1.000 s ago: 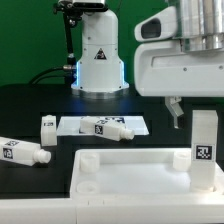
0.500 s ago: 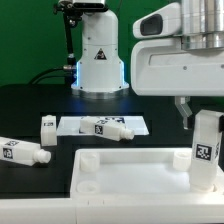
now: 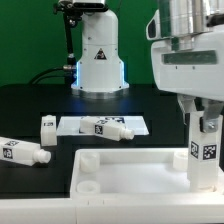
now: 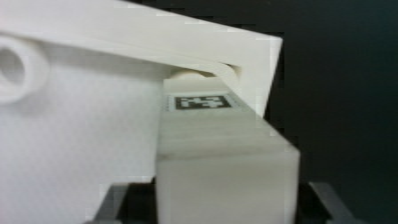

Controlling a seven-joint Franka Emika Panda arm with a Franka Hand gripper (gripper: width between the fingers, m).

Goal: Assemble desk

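Note:
The white tabletop (image 3: 130,172) lies at the front of the black table, sockets up. A white square leg (image 3: 207,150) with marker tags stands upright at its corner on the exterior view's right. My gripper (image 3: 200,118) comes down from above, and its fingers close on the top of this leg. In the wrist view the leg (image 4: 222,150) runs from between my fingers (image 4: 128,203) to the corner socket (image 4: 192,72) of the tabletop (image 4: 89,120). Three more legs are loose: one (image 3: 22,152) lies at the left, one (image 3: 46,127) lies end-on to the camera, and one (image 3: 110,129) lies on the marker board.
The marker board (image 3: 78,124) lies flat behind the tabletop. The white robot base (image 3: 98,60) stands at the back, with a dark stand and cables beside it. My arm's large white body fills the upper right of the exterior view.
My hand has turned almost in place. The leg has turned with it, now showing two tagged faces instead of one.

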